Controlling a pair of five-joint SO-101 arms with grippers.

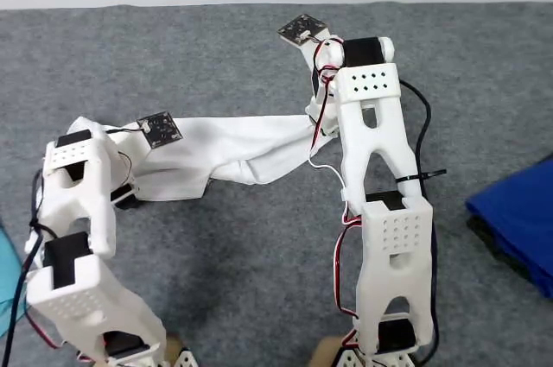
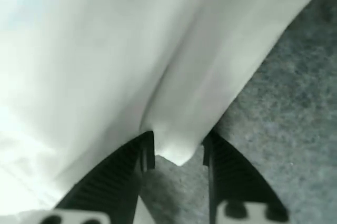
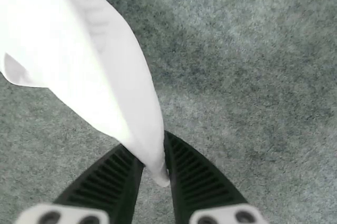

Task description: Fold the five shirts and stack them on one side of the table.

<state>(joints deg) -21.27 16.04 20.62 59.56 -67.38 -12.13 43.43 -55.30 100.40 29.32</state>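
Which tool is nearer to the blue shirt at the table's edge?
Right. The right tool grips the white shirt at the end toward the blue shirt, with bare table between; the left tool is still open around the far end.

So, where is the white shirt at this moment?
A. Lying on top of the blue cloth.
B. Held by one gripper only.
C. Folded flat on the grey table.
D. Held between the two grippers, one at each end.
B: in the high view the white shirt spans from one arm to the other, and the wrist views show its cloth caught in the right gripper only, and between the left gripper's still open fingers.
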